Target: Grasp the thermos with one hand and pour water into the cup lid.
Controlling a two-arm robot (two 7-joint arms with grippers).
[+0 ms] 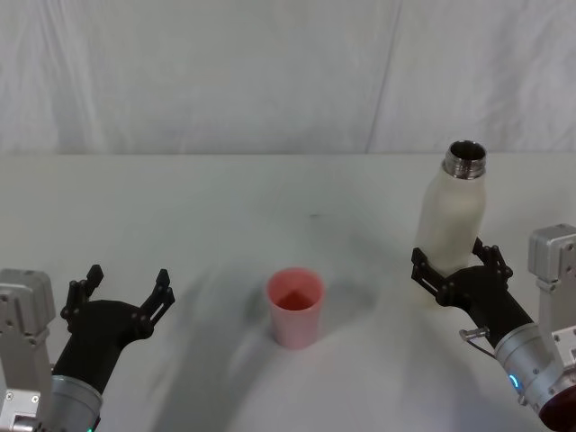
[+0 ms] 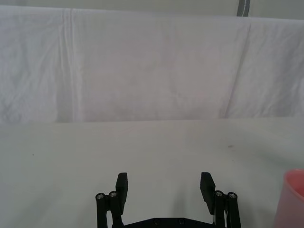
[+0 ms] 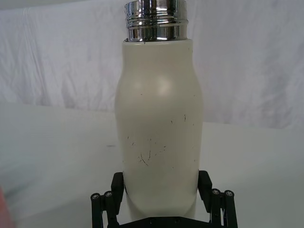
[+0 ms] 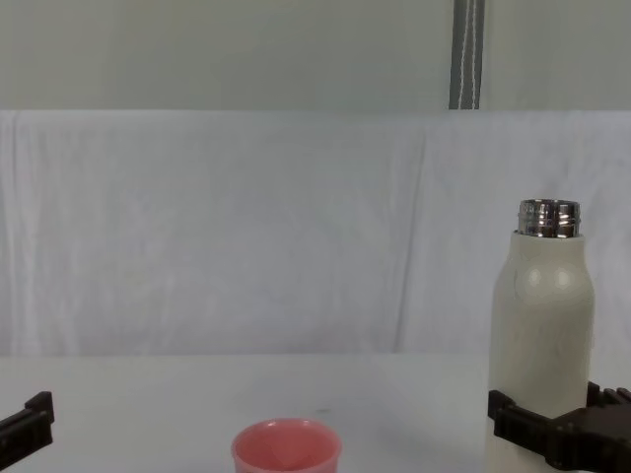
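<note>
Around the lower body of the thermos (image 1: pixel 454 216), the right gripper (image 1: pixel 457 266) is sitting with its two black fingers (image 3: pixel 205 185) against the opposite sides of the bottle, one on each flank, fully open and not pinching it. One thermos is showing, one cup lid (image 1: pixel 294 306), and two grippers. The thermos is standing with its long axis close to vertical, leaning only a little in the head view, and its open steel neck is pointing upward with no cap on it. It is resting on the white table (image 1: pixel 225 216), well to the right of the cup lid and a little farther from the robot than the cup lid. The cup lid is standing upright with its mouth facing up, nothing touching it. Left of the cup lid and well apart from it, the left gripper (image 1: pixel 126 286) is hovering low over the table with its two fingers spread wide and nothing between them.
</note>
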